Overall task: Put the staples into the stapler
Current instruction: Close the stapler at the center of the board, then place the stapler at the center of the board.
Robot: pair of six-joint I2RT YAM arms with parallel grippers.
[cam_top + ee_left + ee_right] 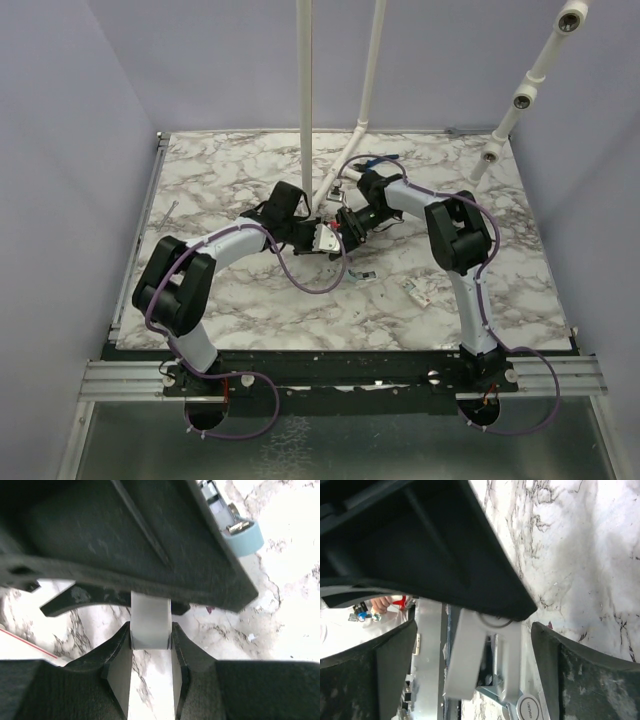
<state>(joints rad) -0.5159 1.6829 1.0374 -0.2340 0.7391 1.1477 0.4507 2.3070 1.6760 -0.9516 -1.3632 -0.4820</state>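
Note:
In the middle of the table my left gripper (316, 236) is shut on a strip of staples and holds it above the marble top. The left wrist view has a pale block of staples pinched between both fingers (116, 655); the stapler's blue-green end (246, 536) pokes out at the upper right. My right gripper (347, 226) faces the left one from the right, tip to tip. In the right wrist view the strip of staples hangs between wide-spread fingers (395, 655), touching neither.
White pipes (306, 100) rise from the back of the table, just behind both grippers. Small pale items lie on the marble at front right (418, 291) and near the centre (368, 274). Blue-tipped objects (378, 160) sit at the back. Purple walls close in both sides.

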